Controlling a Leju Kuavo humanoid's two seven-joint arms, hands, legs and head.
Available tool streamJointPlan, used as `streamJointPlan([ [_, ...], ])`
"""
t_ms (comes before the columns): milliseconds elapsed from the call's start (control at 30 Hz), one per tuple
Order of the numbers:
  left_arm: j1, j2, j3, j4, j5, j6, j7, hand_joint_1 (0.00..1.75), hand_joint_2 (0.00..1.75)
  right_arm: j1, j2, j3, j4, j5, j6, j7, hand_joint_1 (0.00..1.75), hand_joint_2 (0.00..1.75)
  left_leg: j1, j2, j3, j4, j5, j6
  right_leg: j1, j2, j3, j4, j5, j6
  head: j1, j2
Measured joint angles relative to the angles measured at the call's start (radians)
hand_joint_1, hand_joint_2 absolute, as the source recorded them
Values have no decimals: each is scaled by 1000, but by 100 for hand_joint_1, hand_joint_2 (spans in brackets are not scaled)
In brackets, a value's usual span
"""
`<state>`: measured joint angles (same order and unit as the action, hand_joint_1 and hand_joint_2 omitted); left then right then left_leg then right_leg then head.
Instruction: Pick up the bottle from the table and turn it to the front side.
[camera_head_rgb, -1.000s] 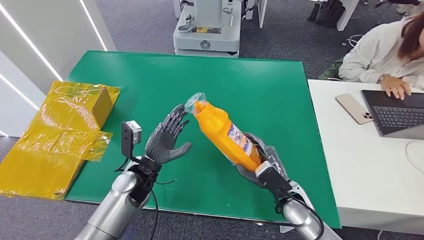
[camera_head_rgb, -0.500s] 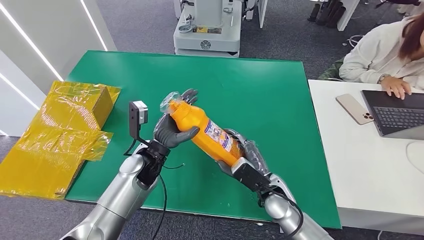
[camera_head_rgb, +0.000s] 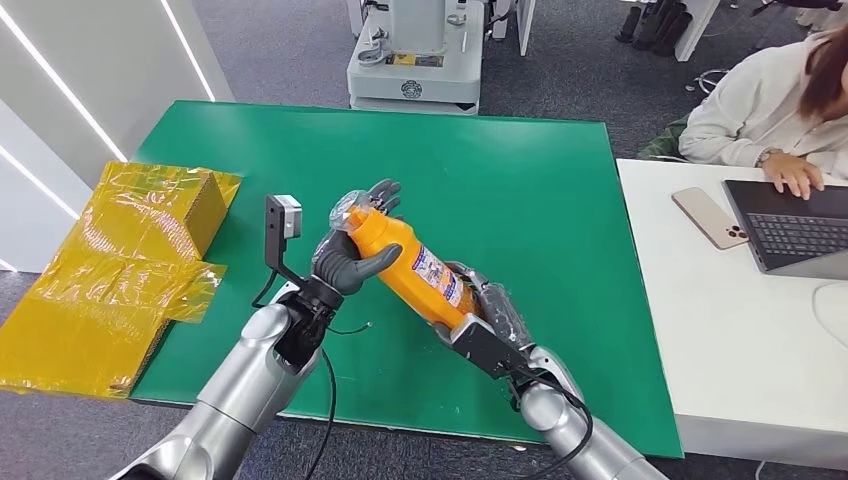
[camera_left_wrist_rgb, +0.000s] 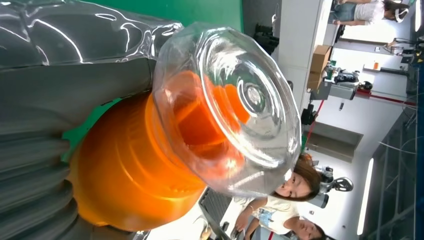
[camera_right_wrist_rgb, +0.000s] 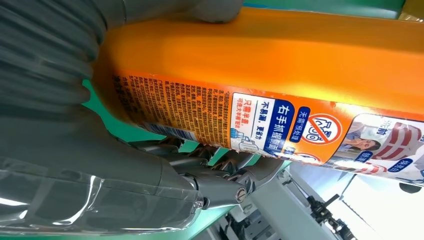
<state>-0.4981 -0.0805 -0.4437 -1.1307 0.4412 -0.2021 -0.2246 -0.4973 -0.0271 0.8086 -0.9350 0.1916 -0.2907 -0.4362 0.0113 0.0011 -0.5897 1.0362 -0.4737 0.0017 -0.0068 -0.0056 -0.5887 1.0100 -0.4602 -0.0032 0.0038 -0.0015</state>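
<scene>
An orange bottle (camera_head_rgb: 420, 270) with a clear cap (camera_head_rgb: 347, 209) and a printed label is held tilted above the green table (camera_head_rgb: 520, 180). My right hand (camera_head_rgb: 485, 320) grips its lower end. My left hand (camera_head_rgb: 352, 255) is open at the neck just below the cap, thumb across the front. The left wrist view looks straight at the clear cap (camera_left_wrist_rgb: 235, 110) and the orange shoulder (camera_left_wrist_rgb: 125, 175). In the right wrist view the label (camera_right_wrist_rgb: 280, 125) with dense text faces the camera, and my right hand's fingers (camera_right_wrist_rgb: 210, 165) curl under the bottle (camera_right_wrist_rgb: 280, 55).
A crumpled yellow bag over a box (camera_head_rgb: 120, 270) lies at the table's left edge. To the right, a person (camera_head_rgb: 770, 100) works at a laptop (camera_head_rgb: 790, 225) on a white desk (camera_head_rgb: 740, 340), a phone (camera_head_rgb: 708, 217) beside it. A grey machine base (camera_head_rgb: 415, 60) stands beyond the table.
My left hand, open beside the bottle a second ago, has moved up to its neck. My right hand swung the bottle's cap end left toward the left hand.
</scene>
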Motion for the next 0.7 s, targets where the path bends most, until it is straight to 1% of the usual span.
streamJointPlan([
  [300, 9, -17, -8, 0, 0, 35, -14, 175, 175, 23, -2, -8, -4, -10, -23, 8, 175, 175, 0, 0, 0, 0, 0, 0, 0, 0, 0, 0, 0, 0, 0, 0],
  [700, 11, -43, -27, 2, 33, 33, -25, 175, 175, 65, -8, -34, -30, -12, -54, 17, 173, 175, 0, 0, 0, 0, 0, 0, 0, 1, 0, 0, 0, 0, 0, 0],
])
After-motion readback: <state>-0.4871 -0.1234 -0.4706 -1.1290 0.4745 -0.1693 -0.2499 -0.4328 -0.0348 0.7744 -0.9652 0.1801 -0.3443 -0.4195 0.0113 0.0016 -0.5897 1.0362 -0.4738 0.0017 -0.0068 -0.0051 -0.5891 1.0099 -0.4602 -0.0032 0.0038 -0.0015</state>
